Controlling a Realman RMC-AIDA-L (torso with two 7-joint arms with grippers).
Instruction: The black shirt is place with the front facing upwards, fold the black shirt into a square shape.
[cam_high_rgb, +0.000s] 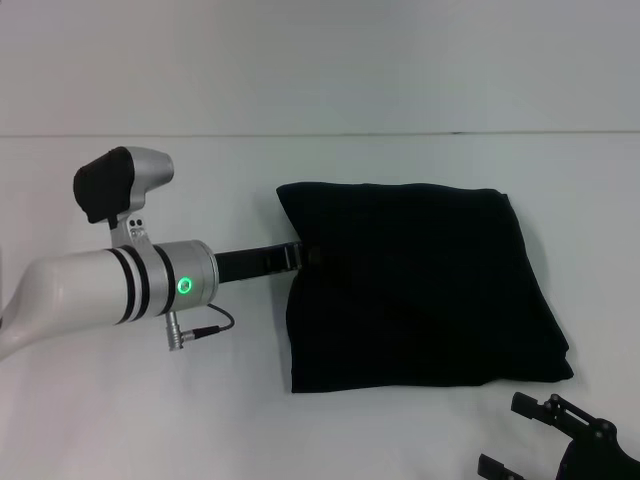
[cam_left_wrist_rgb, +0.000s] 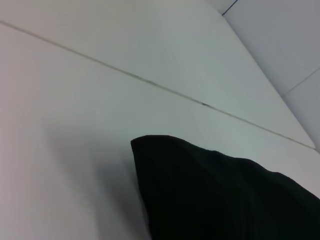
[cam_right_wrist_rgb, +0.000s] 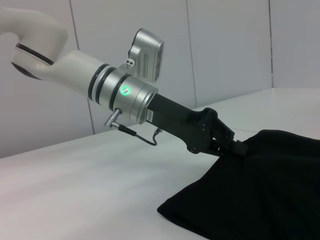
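1. Left gripper (cam_high_rgb: 305, 255) reaches in low from the left and meets the shirt's (cam_high_rgb: 420, 285) left edge; its tips are hidden in the fabric, nearly shut, though I cannot tell whether they have a hold.
2. Seen from the right wrist, the same gripper (cam_right_wrist_rgb: 242, 150) angles down onto the cloth (cam_right_wrist_rgb: 260, 190).
3. Shirt lies folded into a rough square on the white table (cam_high_rgb: 300, 90), plain black side up.
4. Right gripper (cam_high_rgb: 540, 440) sits at the near right corner, just off the shirt, fingers spread and empty.

black shirt (cam_left_wrist_rgb: 225, 195) | folded corner on white table (cam_left_wrist_rgb: 65, 150) | thin seam line (cam_left_wrist_rgb: 150, 82) beyond
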